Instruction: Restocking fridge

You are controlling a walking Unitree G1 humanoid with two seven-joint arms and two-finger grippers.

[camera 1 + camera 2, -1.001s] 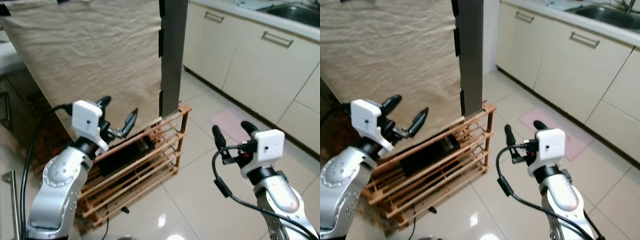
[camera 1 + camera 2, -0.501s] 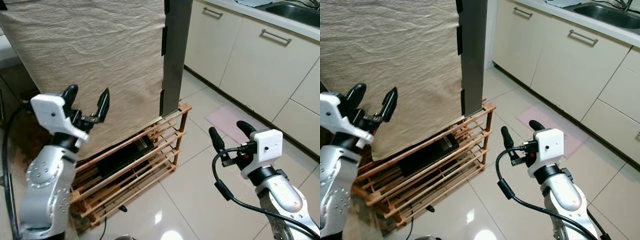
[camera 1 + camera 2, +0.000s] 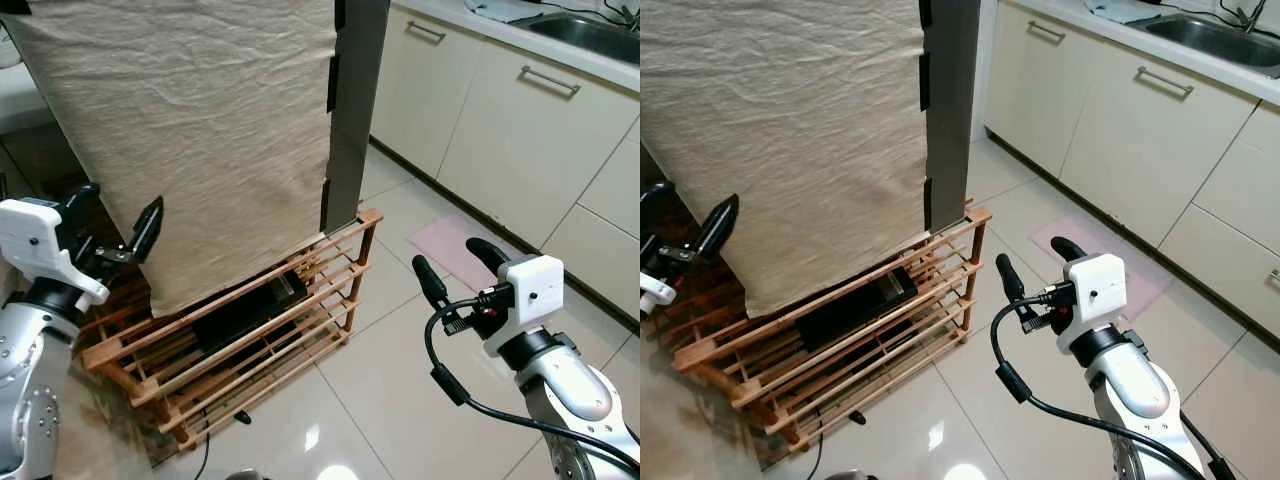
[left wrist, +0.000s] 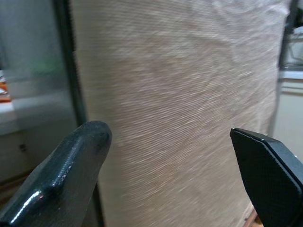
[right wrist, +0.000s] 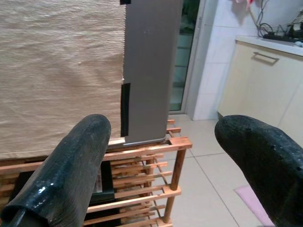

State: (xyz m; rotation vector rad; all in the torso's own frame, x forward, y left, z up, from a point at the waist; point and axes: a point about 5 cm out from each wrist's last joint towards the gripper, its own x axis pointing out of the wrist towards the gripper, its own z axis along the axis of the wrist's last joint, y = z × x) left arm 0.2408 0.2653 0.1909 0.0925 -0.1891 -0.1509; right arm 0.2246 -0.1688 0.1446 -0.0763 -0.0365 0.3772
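A tall grey cabinet-like body (image 3: 352, 110), draped on its broad face with a beige cloth (image 3: 200, 130), stands on a low wooden slatted rack (image 3: 250, 340). My left gripper (image 3: 120, 205) is open and empty, raised beside the cloth's lower left edge. In the left wrist view its fingers (image 4: 71, 161) frame the cloth (image 4: 180, 94) close up. My right gripper (image 3: 447, 258) is open and empty, held over the floor right of the rack. In the right wrist view its fingers (image 5: 71, 165) point at the grey body (image 5: 149, 71) and the rack (image 5: 142, 146).
A black flat device (image 3: 250, 305) lies on the rack's upper shelf. Cream kitchen cabinets (image 3: 520, 130) with a sink (image 3: 590, 30) run along the right. A pink mat (image 3: 450, 245) lies on the glossy tiled floor (image 3: 380, 400). A black cable (image 3: 205, 450) trails under the rack.
My left gripper has swung outward to the left, from in front of the rack to the cloth's left edge, staying open. The view has shifted slightly. The right gripper has barely moved.
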